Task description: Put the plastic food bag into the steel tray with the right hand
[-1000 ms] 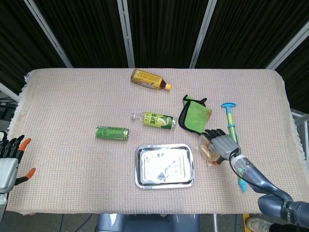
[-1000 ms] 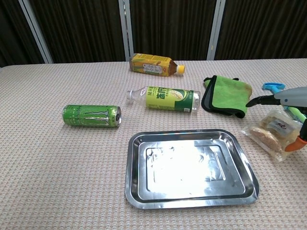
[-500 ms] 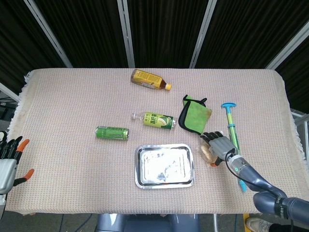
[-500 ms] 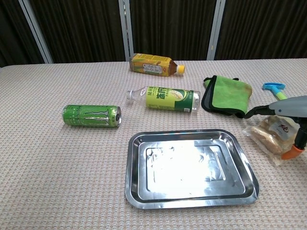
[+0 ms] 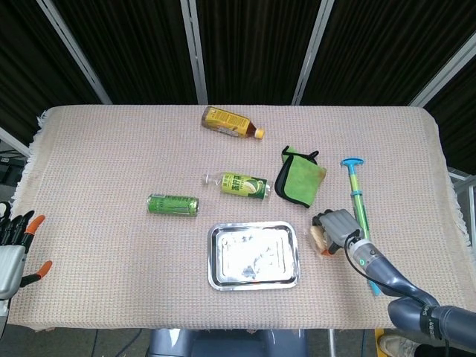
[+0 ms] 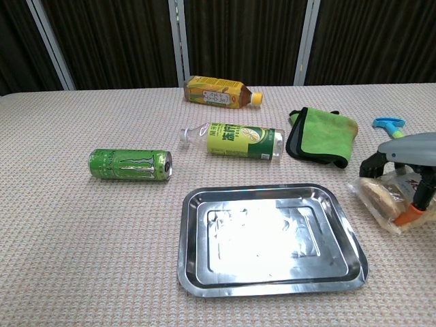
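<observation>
On the cloth-covered bench (image 5: 111, 149), just right of the steel tray (image 6: 344, 231), the right hand (image 5: 341, 226) curls its fingers (image 6: 372, 163) down over the plastic food bag (image 6: 383, 197), grasping it; the left hand (image 5: 15, 249) rests at the bench's edge, fingers spread, released.

Clear plastic food bag (image 6: 385, 197) with tan snacks inside, flat on cloth, just right of steel tray (image 6: 269, 240), still outside it. Tray shiny, empty, flat, rounded corners, near front edge of table.
</observation>
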`<state>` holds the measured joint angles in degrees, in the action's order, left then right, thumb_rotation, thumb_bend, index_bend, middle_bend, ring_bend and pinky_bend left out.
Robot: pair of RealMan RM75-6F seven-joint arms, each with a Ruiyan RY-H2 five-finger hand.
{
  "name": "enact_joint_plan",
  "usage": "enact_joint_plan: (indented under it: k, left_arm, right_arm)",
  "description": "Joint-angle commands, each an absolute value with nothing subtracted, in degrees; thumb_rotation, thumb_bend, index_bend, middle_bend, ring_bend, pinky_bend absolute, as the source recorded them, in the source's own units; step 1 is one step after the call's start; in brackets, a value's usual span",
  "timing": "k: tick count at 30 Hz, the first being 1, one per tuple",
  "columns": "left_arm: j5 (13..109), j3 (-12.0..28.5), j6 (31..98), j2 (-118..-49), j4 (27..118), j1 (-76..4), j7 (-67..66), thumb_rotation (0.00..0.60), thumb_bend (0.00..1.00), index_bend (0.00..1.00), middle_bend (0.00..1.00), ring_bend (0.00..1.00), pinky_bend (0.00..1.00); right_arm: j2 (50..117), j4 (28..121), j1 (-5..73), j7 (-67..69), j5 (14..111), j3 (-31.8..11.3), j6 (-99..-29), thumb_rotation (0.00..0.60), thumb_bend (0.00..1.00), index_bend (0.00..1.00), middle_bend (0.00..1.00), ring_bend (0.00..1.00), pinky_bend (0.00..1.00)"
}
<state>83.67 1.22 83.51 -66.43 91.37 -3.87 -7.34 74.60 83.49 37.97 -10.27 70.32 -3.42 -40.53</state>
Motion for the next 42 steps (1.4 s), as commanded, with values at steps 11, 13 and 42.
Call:
enact_joint_plan:
  k: [11,13,42]
  left_arm:
    - [83.88,1.2,83.77,-66.3,91.84,-3.85,-7.8,0.6,0.24,0.09,0.0,0.0,0.0]
    - [83.82,1.18,83.81,-66.26,91.93,-3.8,-7.87,0.6,0.24,0.09,0.0,0.0,0.0]
    - [83.36,1.05,84.07,-66.08,90.8,-3.12,-6.2,0.6,0.24,0.09,0.0,0.0,0.0]
  right_arm:
    - [66.62,99.92,36.84,-2.45,82.36,-5.08,-49.68,0.6,0.16,0.51,0.35,0.28,0.45]
    - [66.57,101.46,37.5,-0.56,84.5,-5.01,-49.53,0.6,0.16,0.51,0.35,0.28,0.45]
    - [79.3,99.58,42.33,-15.45,77.91,-5.65,-48.49,0.6,0.14,0.0,0.0,0.0,0.02]
